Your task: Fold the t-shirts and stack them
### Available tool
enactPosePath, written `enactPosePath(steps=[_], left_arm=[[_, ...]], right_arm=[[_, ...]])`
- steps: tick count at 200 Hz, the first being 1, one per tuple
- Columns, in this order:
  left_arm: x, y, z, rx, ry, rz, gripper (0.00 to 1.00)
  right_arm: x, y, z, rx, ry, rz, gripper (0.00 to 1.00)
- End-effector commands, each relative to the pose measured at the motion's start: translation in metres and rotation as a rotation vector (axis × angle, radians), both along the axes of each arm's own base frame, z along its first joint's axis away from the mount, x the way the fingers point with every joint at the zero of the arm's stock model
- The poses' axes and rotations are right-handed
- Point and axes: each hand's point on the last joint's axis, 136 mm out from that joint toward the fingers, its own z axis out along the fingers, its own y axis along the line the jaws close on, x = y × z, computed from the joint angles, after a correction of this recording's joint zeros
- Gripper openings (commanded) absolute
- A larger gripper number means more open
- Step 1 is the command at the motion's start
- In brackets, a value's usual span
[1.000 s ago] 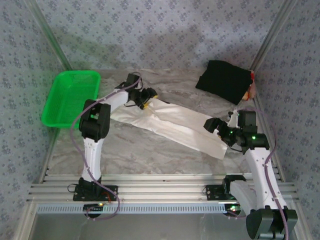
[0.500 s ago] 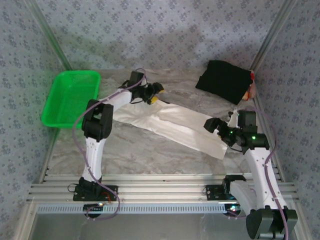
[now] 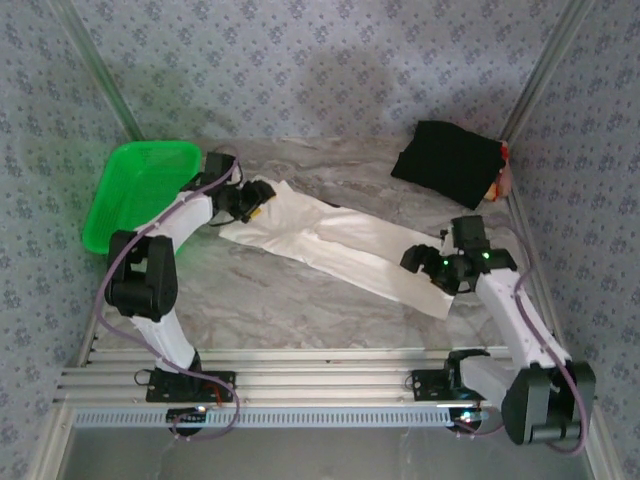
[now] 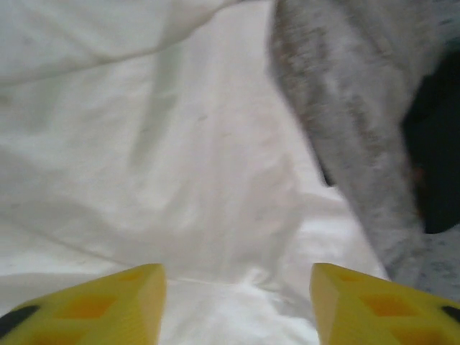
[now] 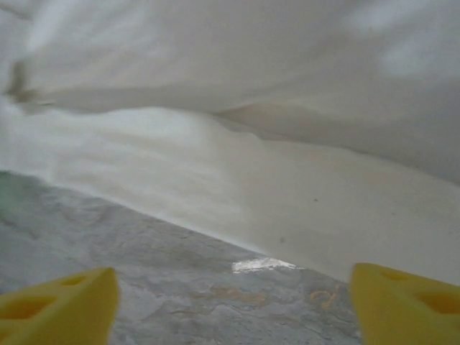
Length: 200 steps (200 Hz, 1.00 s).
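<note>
**Status of work.** The black shirt (image 3: 447,160) sits as a compact folded bundle in the upper right of the top view, close to the corner post. It appears finished, though its underside cannot be checked. The off-white shirt (image 3: 340,245) is judged part-done: it lies flat on the marble table (image 3: 290,295) as a long narrow band, which suggests the lengthwise folds are made. The crosswise folds remain, and so does stacking; the two shirts lie well apart. The green basket (image 3: 120,205), at the upper left, holds nothing that can be seen.

**Orientation.** The band's long axis runs diagonally from left of centre, just beside the basket, down to the lower right. Collar end and hem end cannot be told apart.

**Claws.**
- The left gripper (image 3: 256,197) is over the band's upper-left end. In the left wrist view the gripper (image 4: 233,309) is released, its yellow fingertips (image 4: 86,305) spread with off-white cloth (image 4: 215,180) lying beyond them and nothing pinched.
- The right gripper (image 3: 418,262) is at the lower-right end. In the right wrist view the gripper (image 5: 233,309) is also released, spread wide over bare table (image 5: 180,287), with the shirt's edge (image 5: 287,187) just ahead and not grasped.
</note>
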Motion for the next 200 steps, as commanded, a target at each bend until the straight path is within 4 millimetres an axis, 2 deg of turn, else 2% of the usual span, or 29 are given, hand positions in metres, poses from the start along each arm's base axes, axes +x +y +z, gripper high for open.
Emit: enactPosePath(steps=[1, 7, 48, 70, 107, 151, 183, 200], left_arm=[[0.000, 0.007, -0.043, 0.083, 0.070, 0.015, 0.41], [0.001, 0.008, -0.051, 0.107, 0.090, 0.015, 0.38], [0.015, 0.020, -0.086, 0.241, 0.170, 0.046, 0.23], [0.020, 0.027, -0.104, 0.294, 0.207, 0.052, 0.22], [0.039, 0.035, -0.113, 0.335, 0.212, 0.043, 0.21], [0.072, 0.021, -0.115, 0.329, 0.188, -0.015, 0.20], [0.095, 0.007, -0.116, 0.340, 0.154, -0.051, 0.21], [0.116, -0.003, -0.114, 0.335, 0.123, -0.059, 0.21]], right_arm=[[0.011, -0.011, -0.025, -0.129, 0.057, -0.039, 0.59], [0.014, -0.011, -0.032, -0.150, 0.066, -0.047, 0.49], [0.017, -0.022, -0.070, -0.302, 0.179, -0.124, 0.22], [0.014, -0.023, -0.085, -0.349, 0.225, -0.161, 0.20], [0.003, -0.019, -0.097, -0.369, 0.268, -0.179, 0.20], [-0.023, 0.013, -0.111, -0.302, 0.337, -0.187, 0.20], [-0.032, 0.063, -0.110, -0.178, 0.328, -0.189, 0.20], [-0.038, 0.090, -0.111, -0.119, 0.343, -0.191, 0.22]])
